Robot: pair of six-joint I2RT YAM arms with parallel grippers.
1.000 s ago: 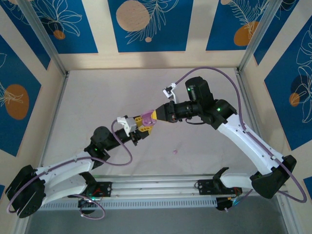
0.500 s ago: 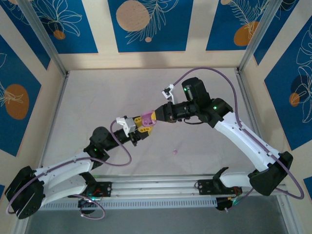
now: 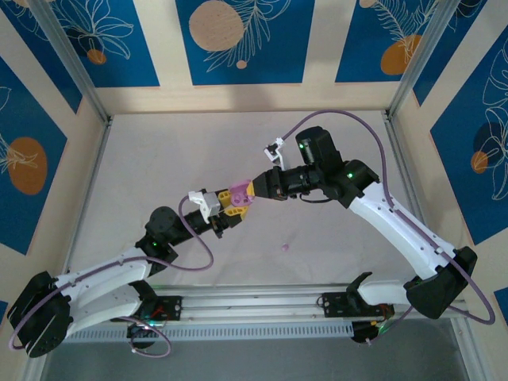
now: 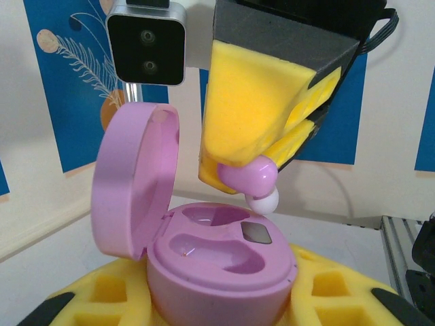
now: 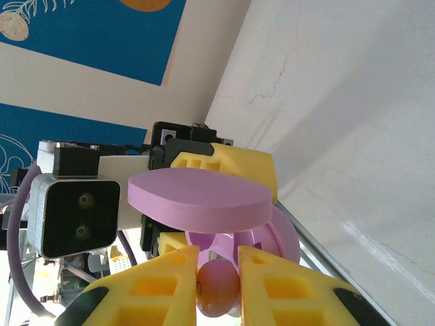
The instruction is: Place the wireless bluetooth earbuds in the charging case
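My left gripper (image 3: pixel 228 211) is shut on a pink charging case (image 4: pixel 221 261), held with its round lid (image 4: pixel 132 180) hinged open to the left. Both earbud wells in the case are empty. My right gripper (image 3: pixel 246 193) is shut on a pink earbud (image 4: pixel 250 178) with a white tip (image 4: pixel 264 202). The earbud hangs just above the far well of the case, apart from it. In the right wrist view the earbud (image 5: pixel 217 288) sits pinched between yellow fingers (image 5: pixel 160 285), with the case lid (image 5: pixel 197 201) just beyond. A second tiny purple earbud (image 3: pixel 285 248) lies on the table.
The two arms meet above the middle of the pale table (image 3: pixel 159 159). Low walls with blue panels (image 3: pixel 238 40) surround the table, and a metal rail (image 3: pixel 262 305) runs along the near edge.
The right arm has shifted slightly towards the left gripper over the past second; since half a second ago almost nothing has moved.
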